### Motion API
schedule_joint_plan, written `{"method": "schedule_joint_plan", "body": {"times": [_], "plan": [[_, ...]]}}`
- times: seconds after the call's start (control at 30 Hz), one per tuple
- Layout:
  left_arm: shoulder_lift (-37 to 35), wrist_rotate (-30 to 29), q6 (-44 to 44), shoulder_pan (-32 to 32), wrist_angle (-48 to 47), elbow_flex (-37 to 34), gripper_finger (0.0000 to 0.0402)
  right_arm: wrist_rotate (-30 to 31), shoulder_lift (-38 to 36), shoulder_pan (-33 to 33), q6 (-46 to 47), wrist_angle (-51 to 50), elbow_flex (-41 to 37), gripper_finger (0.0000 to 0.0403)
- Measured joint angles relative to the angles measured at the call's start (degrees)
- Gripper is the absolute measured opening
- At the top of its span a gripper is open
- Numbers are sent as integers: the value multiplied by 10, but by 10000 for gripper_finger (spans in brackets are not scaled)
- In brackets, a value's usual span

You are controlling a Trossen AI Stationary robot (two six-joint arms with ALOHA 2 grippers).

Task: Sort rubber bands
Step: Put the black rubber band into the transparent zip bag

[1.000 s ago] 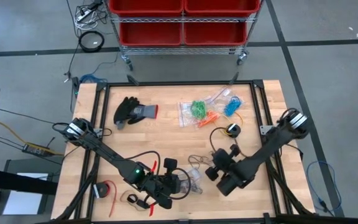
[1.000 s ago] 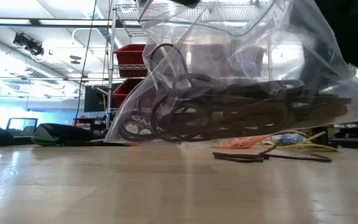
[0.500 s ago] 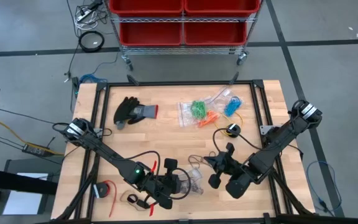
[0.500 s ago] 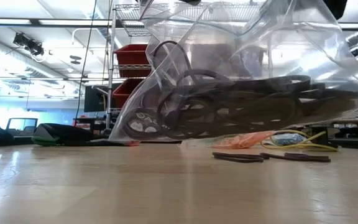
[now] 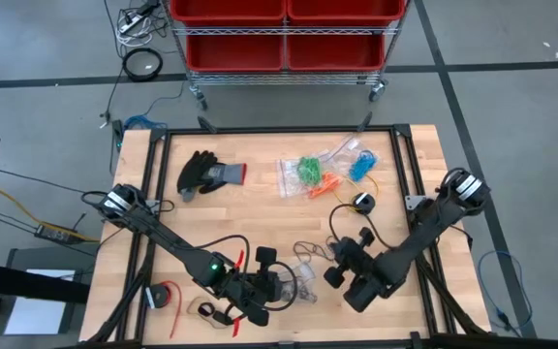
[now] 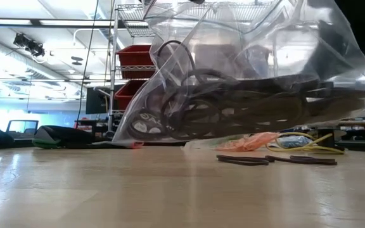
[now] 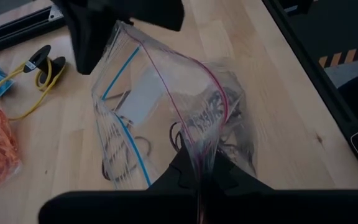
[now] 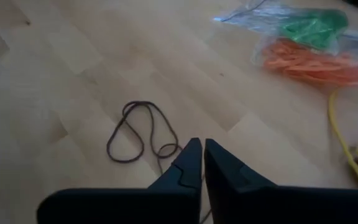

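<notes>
The left gripper [image 7: 199, 180] pinches the rim of the clear bag [image 7: 166, 106] holding black rubber bands [image 6: 233, 107], bottom centre. The right gripper [image 8: 197, 163], fingers nearly together, should open before descending onto the loose black band [image 8: 140, 130], frame centre.

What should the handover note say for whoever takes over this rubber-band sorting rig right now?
Left gripper: shut on the clear bag, holding it up; black bands are inside.
Right gripper: shut, empty, low over the table beside a loose black band.
Green bands, orange bands and blue bands lie in bags at the table's far side.
Done: most black bands bagged.
Left: loose black bands on the table, probably next into the held bag.
</notes>
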Motion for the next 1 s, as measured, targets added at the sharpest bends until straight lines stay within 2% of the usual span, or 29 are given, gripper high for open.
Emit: {"method": "schedule_joint_plan", "body": {"times": [0.17,0.37,0.47,0.57,0.67,0.77,0.9,1.0], "plan": [[0,0,0,0,0,0,2,39,24,33,92,-20,-11,11],[0,0,0,0,4,0,2,78,26,72,238,20,-87,6],[0,0,0,0,4,0,2,92,26,81,257,44,-101,5],[0,0,0,0,8,0,2,55,28,63,227,57,-102,13],[0,0,3,0,13,0,2,12,28,37,169,100,-102,39],[0,0,3,0,21,0,2,3,28,15,117,138,-102,83],[0,0,2,0,21,0,2,2,28,-3,130,129,-102,149],[0,0,1,0,21,0,2,-14,28,-10,153,124,-103,181]]}}
